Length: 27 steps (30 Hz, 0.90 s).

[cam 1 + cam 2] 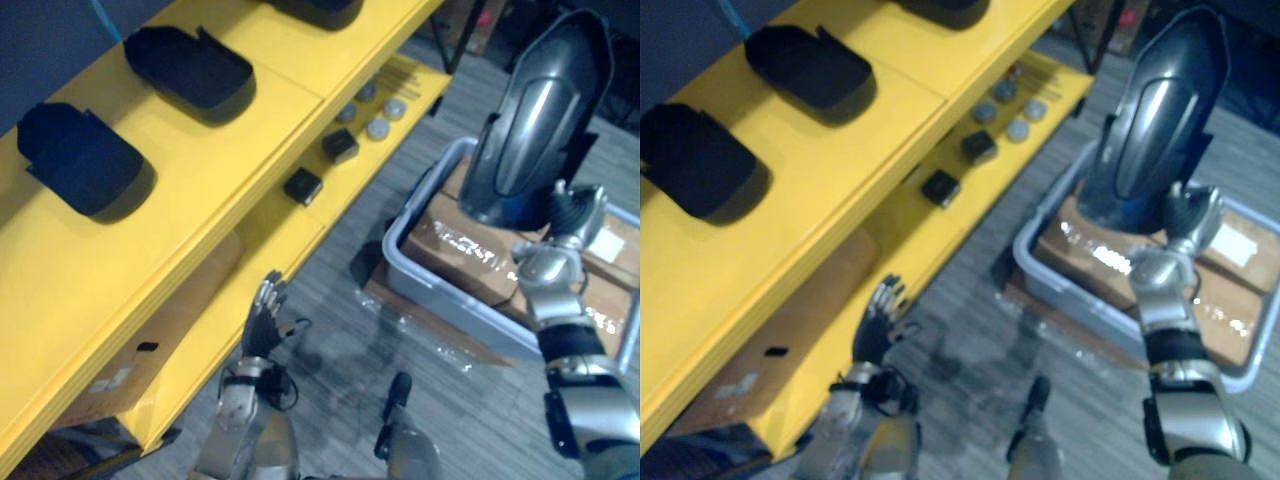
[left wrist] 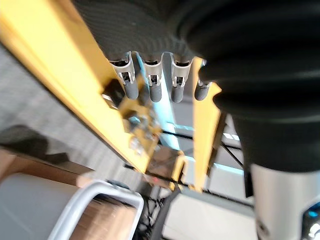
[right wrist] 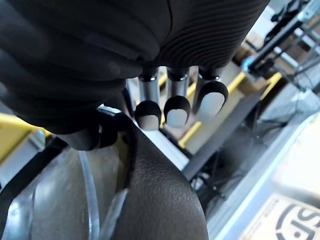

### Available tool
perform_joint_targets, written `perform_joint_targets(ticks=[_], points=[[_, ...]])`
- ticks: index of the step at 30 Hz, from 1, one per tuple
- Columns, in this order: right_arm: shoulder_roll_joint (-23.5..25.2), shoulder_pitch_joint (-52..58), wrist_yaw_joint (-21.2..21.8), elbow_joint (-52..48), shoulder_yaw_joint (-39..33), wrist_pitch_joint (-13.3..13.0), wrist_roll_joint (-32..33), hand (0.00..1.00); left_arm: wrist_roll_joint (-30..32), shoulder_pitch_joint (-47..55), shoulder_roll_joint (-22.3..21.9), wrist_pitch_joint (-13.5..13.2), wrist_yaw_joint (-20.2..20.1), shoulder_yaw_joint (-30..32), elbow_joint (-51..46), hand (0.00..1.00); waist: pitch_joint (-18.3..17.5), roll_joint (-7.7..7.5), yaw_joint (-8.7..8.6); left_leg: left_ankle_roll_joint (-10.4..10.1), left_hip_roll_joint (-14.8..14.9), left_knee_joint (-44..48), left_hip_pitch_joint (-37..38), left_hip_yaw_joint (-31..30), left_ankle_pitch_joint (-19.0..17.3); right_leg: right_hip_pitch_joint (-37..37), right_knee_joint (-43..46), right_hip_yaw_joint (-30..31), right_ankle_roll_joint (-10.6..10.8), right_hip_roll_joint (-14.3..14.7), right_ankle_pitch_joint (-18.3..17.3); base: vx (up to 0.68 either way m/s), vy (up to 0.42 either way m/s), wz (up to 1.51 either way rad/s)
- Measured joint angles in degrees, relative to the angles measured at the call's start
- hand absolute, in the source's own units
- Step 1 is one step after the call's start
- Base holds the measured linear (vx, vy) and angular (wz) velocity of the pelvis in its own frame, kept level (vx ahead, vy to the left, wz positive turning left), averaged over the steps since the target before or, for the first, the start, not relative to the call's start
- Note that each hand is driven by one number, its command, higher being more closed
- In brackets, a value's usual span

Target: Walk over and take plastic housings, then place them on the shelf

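At the lower left of the left eye view the left hand (image 1: 265,318) hangs low with its fingers (image 2: 152,86) straight and loosely spread. It holds nothing and sits just beside the front edge of the yellow shelf (image 1: 180,205), above the grey striped floor (image 1: 340,290).

At the right of the frame the right hand (image 1: 560,240) is raised. Its fingers (image 3: 176,109) are curled over the rim of a dark plastic housing (image 1: 530,120), gripping its lower end. The housing stands nearly upright in the air at the upper right, its glossy hollow side facing the camera, well apart from the shelf.

Below and behind it a grey bin (image 1: 445,308) stands on the floor at the right, with cardboard boxes (image 1: 455,240) lying flat inside it.

A brown cardboard box (image 1: 165,325) sits under the shelf at the lower left. On the shelf's lower level, towards the upper middle of the frame, lie two small black blocks (image 1: 303,186) (image 1: 340,146). Just past them is a cluster of small grey discs (image 1: 378,128).

On the top level three more dark housings lie open side up in a row that runs from the left edge towards the top of the frame. One is at the left (image 1: 85,165), one is at the upper left (image 1: 190,70), and a third is cut off by the top edge (image 1: 315,10).
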Motion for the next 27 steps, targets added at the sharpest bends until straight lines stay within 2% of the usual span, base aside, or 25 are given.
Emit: perform_joint_targets(ticks=[8, 13, 15, 17, 20, 26, 27], points=[[4.06, 2.70, 0.17, -6.27, 0.09, -0.01, -2.94, 1.00, 2.75, -6.20, 0.04, 5.61, -0.74, 0.00, -2.58, 0.00, -3.90, -0.54, -0.27, -0.16, 0.20, -2.19, 3.92, 2.72, 0.09, 1.16, 0.15, 1.89, 0.08, 0.17, 0.31, 0.03, -0.022, -0.13], [6.37, 3.18, 2.87, -11.11, 2.50, -0.28, -4.82, 1.00, 4.47, -11.94, 1.66, 10.40, -1.76, 0.01, -0.89, 0.00, -4.92, -1.42, -1.62, -0.11, 0.18, -2.68, 5.85, 4.16, 0.03, 1.87, 0.11, 3.15, 0.07, 0.25, 0.58, 0.00, 0.004, -0.12], [7.05, 3.41, 4.05, -12.05, 2.88, -0.76, -5.21, 1.00, 3.64, -13.30, 1.86, 11.75, -2.37, -0.01, -0.31, 0.00, -5.30, -1.62, -1.85, -0.07, 0.12, -2.48, 6.28, 4.84, -0.17, 1.87, -0.03, 3.77, 0.05, 0.23, 0.66, -0.04, 0.013, -0.20], [7.94, 3.86, 5.60, -12.24, 3.03, -1.90, -5.87, 1.00, -0.77, -16.02, 2.04, 13.44, -3.19, 0.04, 0.76, 0.00, -5.85, -2.03, -2.55, -0.07, 0.11, -2.45, 6.56, 5.13, -0.20, 1.86, -0.39, 4.04, 0.00, 0.23, 0.54, -0.05, 0.008, -0.09], [8.53, 3.87, 7.28, -12.51, 5.17, -2.01, -6.20, 1.00, -3.66, -19.88, 1.86, 15.68, -3.49, -0.08, 3.55, 0.00, -6.13, -1.95, -3.18, -0.13, 0.09, -2.50, 7.14, 5.99, -0.21, 1.77, -0.40, 4.94, -0.15, 0.28, -0.06, -0.03, 0.002, -0.16], [9.22, 3.87, 9.22, -12.51, 7.83, -3.14, -6.32, 1.00, -5.38, -25.76, 1.53, 18.66, -3.32, -0.12, 5.91, 0.00, -6.23, -1.79, -4.28, -0.21, 0.29, -2.77, 7.18, 6.23, -0.17, 1.45, -0.39, 5.02, -0.28, 0.50, 0.51, 0.00, -0.001, -0.01], [9.28, 3.86, 10.05, -12.51, 8.39, -3.35, -6.31, 1.00, -7.28, -27.01, 1.58, 19.23, -3.34, -0.08, 6.44, 0.00, -6.24, -1.79, -4.55, -0.21, 0.29, -2.89, 7.21, 6.26, -0.17, 1.36, -0.38, 5.07, -0.24, 0.52, 0.82, 0.03, 0.001, -0.02]])
